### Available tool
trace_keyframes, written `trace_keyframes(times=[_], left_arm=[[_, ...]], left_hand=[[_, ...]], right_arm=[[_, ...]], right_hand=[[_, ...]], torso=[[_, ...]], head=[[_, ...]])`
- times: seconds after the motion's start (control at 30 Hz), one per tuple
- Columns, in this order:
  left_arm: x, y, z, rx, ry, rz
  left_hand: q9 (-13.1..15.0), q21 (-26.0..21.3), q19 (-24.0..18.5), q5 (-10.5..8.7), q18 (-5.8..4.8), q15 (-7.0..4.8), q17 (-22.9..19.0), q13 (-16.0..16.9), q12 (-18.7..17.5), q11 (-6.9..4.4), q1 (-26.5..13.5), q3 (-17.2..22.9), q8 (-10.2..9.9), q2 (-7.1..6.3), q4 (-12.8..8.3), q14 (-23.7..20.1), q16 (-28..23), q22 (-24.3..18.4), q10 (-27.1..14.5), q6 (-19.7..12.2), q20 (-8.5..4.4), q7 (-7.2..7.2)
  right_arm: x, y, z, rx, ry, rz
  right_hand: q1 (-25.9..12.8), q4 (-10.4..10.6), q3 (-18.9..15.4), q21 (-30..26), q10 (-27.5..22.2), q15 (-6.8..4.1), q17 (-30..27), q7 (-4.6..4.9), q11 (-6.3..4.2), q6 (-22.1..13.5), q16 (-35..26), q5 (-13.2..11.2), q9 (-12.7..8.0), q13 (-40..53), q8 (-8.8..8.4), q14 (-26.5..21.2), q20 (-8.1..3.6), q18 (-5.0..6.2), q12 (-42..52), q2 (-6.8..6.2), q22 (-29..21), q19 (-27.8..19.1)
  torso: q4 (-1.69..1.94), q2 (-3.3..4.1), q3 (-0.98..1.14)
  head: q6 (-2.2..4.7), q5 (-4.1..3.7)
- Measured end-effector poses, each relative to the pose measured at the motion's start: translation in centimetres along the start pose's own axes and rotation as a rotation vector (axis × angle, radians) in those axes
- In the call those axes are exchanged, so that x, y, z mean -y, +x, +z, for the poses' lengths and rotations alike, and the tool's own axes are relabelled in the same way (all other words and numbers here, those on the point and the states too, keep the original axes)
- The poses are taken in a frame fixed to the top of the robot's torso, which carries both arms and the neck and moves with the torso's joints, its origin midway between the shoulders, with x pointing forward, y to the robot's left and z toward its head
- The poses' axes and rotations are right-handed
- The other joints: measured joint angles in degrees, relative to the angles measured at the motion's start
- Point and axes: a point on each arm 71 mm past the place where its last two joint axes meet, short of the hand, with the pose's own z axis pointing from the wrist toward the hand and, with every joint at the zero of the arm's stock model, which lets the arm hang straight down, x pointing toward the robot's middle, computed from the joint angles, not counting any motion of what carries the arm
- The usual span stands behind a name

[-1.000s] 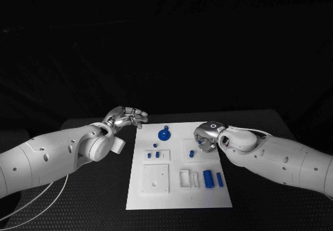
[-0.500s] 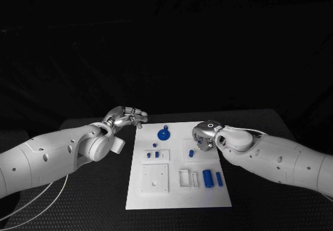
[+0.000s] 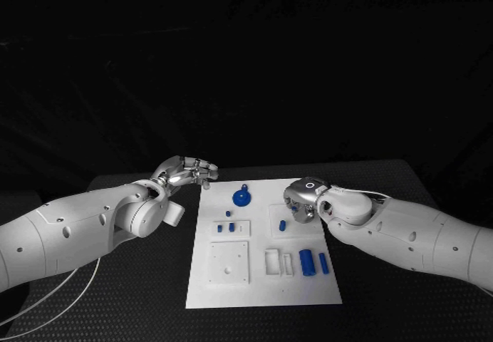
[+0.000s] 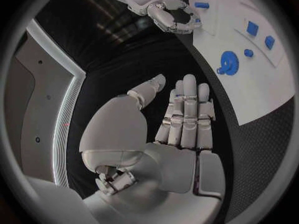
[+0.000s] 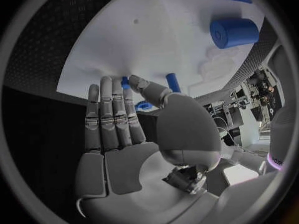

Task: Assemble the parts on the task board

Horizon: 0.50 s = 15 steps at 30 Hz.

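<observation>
**Small blue peg waiting beside right hand**

Lies on the task board [image 3: 262, 285] near its far right edge: short blue peg [image 3: 283, 226], light, rigid, likely slick. Best pinched across its middle. Right hand [image 3: 304, 199] just beside it, fingers [image 5: 112, 109] curled, apart, empty. Left hand [image 3: 187, 173] off the board's far left corner, over the counter [image 3: 123, 299], fingers apart, empty.
</observation>
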Motion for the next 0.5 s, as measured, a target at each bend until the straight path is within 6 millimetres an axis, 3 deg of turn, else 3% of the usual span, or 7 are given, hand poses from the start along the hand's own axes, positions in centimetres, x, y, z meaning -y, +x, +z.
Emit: trace_keyframes(times=[0.07, 0.2, 0.5], left_arm=[[0.00, 0.00, 0.00, 0.000, -0.001, 0.000], [-0.01, 0.00, 0.00, -0.001, -0.003, 0.000], [-0.02, 0.05, 0.02, -0.002, -0.005, -0.001]], left_hand=[[0.00, 0.00, 0.00, 0.00, 0.00, 0.00, 0.02, 0.00, 0.00, 0.00, -0.07, 0.00, 0.00, -0.07, 0.00, 0.00, 0.00, 0.00, 0.00, -0.01, 0.00, -0.01], [0.00, 0.00, 0.00, 0.00, 0.00, 0.00, 0.05, 0.00, 0.00, 0.00, -0.14, 0.00, 0.00, -0.13, 0.00, 0.00, 0.00, 0.00, 0.00, -0.09, 0.00, -0.09], [-0.01, 0.00, 0.00, 0.00, 0.00, 0.00, 0.11, -0.05, 0.00, 0.00, -0.13, 0.00, 0.00, -0.13, 0.00, 0.00, 0.00, 0.00, 0.00, -0.09, 0.00, -0.09]], right_arm=[[-0.04, 0.00, -0.01, 0.001, 0.000, -0.005], [-0.14, 0.03, 0.01, 0.006, 0.002, -0.014], [-0.36, 0.15, 0.02, 0.023, 0.007, -0.035]], right_hand=[[0.96, -0.50, 0.50, 0.00, 0.64, -0.42, 0.77, -0.29, -0.58, 0.70, 0.00, 0.00, 0.29, 0.52, 0.12, 0.42, -0.25, 0.00, 0.33, 0.59, 0.15, 0.50], [1.34, -0.93, 0.93, 0.32, 1.61, -0.68, 2.06, -0.67, -0.75, 1.51, 0.00, 0.00, 0.77, 1.32, 0.43, 1.09, -0.49, 0.00, 0.89, 0.96, 0.39, 1.36], [1.48, -0.90, 1.74, 0.98, 2.78, -1.37, 4.39, -1.19, -1.50, 2.83, 0.00, -0.01, 1.62, 3.03, 0.65, 2.60, -1.20, -0.01, 1.11, 1.10, 0.78, 3.04]], torso=[[-0.01, 0.00, 0.00], [-0.02, -0.01, 0.01], [-0.01, -0.01, 0.03]], head=[[0.00, -0.03], [-0.01, -0.15], [0.01, -0.31]])
